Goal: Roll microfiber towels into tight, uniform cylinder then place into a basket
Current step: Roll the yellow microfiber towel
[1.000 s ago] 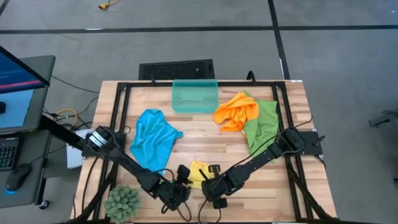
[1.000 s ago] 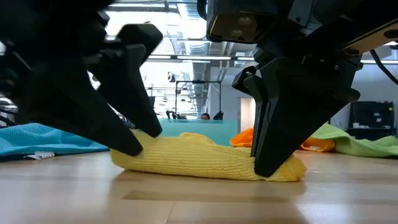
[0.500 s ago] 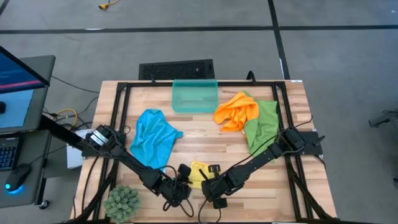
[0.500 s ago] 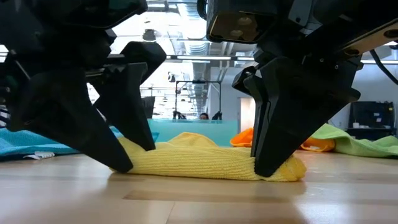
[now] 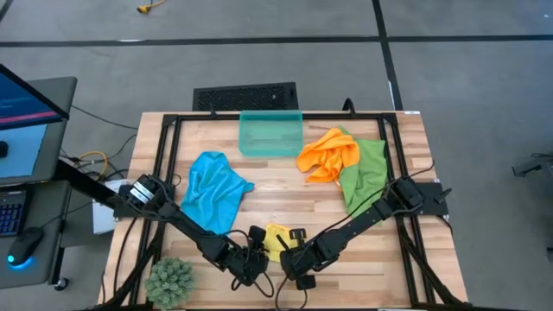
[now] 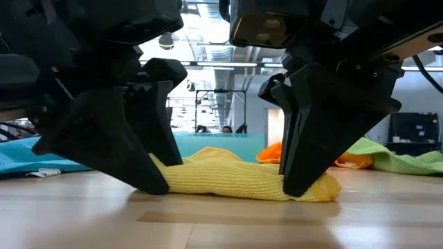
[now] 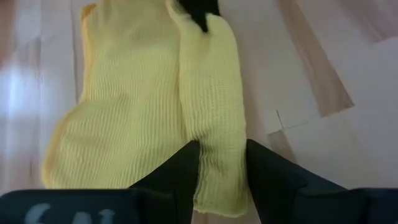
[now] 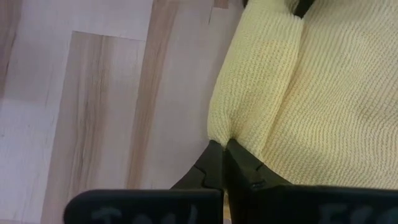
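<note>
yellow ribbed towel [image 6: 235,181], teal basket [image 5: 270,133]

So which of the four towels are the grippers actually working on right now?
The yellow towel, at the table's near edge. The left gripper straddles one end of its fold and the right gripper pinches the other; the blue, orange and green towels lie untouched.

text: none legible | labels: none | signs: none

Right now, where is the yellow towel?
In the high view the yellow towel lies at the table's near edge, between the left tool and right tool, below the blue towel.
</note>
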Motion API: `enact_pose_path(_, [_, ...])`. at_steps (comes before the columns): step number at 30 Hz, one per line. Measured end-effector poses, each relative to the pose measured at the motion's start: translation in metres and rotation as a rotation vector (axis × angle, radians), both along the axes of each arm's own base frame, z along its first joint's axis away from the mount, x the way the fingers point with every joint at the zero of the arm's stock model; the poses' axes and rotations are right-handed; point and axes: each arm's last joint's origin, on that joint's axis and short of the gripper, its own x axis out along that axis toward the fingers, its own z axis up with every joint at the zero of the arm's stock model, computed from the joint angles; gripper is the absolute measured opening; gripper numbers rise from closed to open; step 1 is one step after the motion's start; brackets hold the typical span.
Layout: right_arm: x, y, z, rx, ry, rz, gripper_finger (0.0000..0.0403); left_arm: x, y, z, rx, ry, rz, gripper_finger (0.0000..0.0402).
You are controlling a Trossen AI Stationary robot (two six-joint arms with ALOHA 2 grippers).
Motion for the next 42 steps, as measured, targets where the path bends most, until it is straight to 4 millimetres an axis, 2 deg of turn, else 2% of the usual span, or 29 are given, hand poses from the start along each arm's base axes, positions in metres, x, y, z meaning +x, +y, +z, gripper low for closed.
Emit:
enact_pose_path(2, [-0.001,0.001,0.002,-0.001,-0.007,0.017,0.0012,-0.001,0.001,0.003,-0.037,0.004,0.021,0.0102])
enact_pose_path(6, [-0.003,0.005,0.011,0.019,-0.032,0.032,0.0012,-0.002,0.002,0.012,-0.119,0.021,0.032,0.0033])
enact_pose_path(8, [-0.005,0.007,0.015,0.027,-0.046,0.041,0.0014,-0.002,0.002,0.016,-0.168,0.028,0.053,0.0012])
enact_pose_path(11, [-0.004,0.013,0.017,0.092,-0.061,0.065,0.0014,-0.002,0.003,0.024,-0.293,0.048,0.097,0.0014])
enact_pose_path(15, [0.000,0.021,0.021,0.244,-0.052,0.091,0.0011,0.001,0.007,0.037,-0.567,0.130,0.182,0.0008])
enact_pose_path(21, [0.003,0.026,0.023,0.374,-0.040,0.090,0.0015,0.005,0.015,0.041,-0.843,0.279,0.328,0.0010])
enact_pose_path(27, [0.006,0.031,0.028,0.485,-0.053,0.127,0.0013,0.013,0.033,0.042,-0.920,0.338,0.402,0.0011])
enact_pose_path(35, [0.008,0.028,0.024,0.441,-0.068,0.097,0.0014,0.023,0.066,0.039,-0.941,0.348,0.524,0.0008])
enact_pose_path(42, [0.011,0.025,0.021,0.430,-0.079,0.081,0.0013,0.031,0.081,0.016,-1.026,0.456,0.638,0.0009])
